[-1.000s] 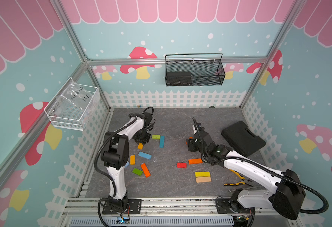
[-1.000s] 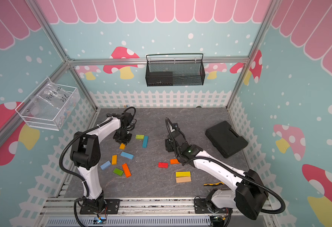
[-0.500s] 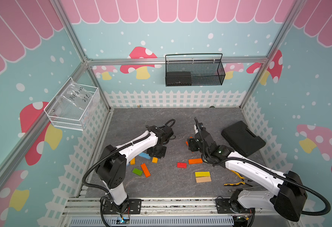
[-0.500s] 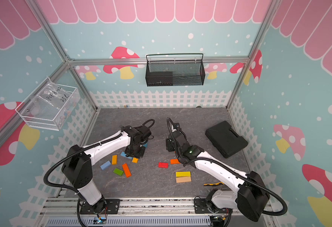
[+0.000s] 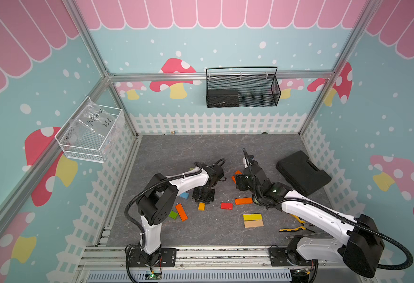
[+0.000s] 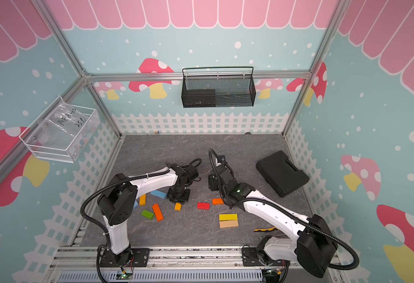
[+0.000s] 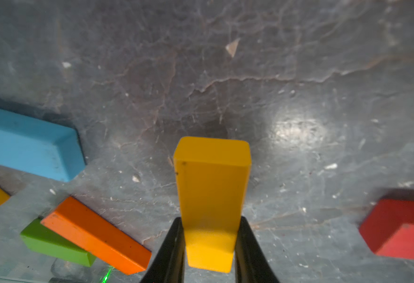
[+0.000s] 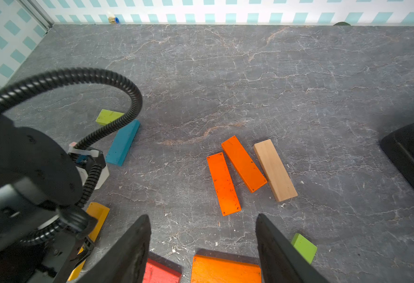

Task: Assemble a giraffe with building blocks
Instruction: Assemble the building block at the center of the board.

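My left gripper (image 7: pixel 209 235) is shut on a yellow-orange block (image 7: pixel 212 196), which it holds about level just over the grey tabletop. In both top views this gripper (image 5: pixel 202 196) (image 6: pixel 178 194) sits mid-table, left of a red block (image 5: pixel 226 205). A blue block (image 7: pixel 29 144), an orange block (image 7: pixel 95 235) and a green one (image 7: pixel 54 245) lie beside it. My right gripper (image 8: pixel 202 218) (image 5: pixel 240 181) hangs open and empty over an orange block (image 8: pixel 225 269). Two orange blocks (image 8: pixel 244 163) and a tan block (image 8: pixel 274 170) lie ahead of it.
A yellow block (image 5: pixel 252 217) and a tan block (image 5: pixel 253 224) lie side by side near the front. A black case (image 5: pixel 302 172) lies at the right, with yellow-handled pliers (image 5: pixel 293 229) by the right arm's base. Wire baskets (image 5: pixel 241 90) (image 5: pixel 91 137) hang on the walls.
My left arm has swung from the back left toward the middle and front, carrying the yellow-orange block with it. The right arm has barely moved.
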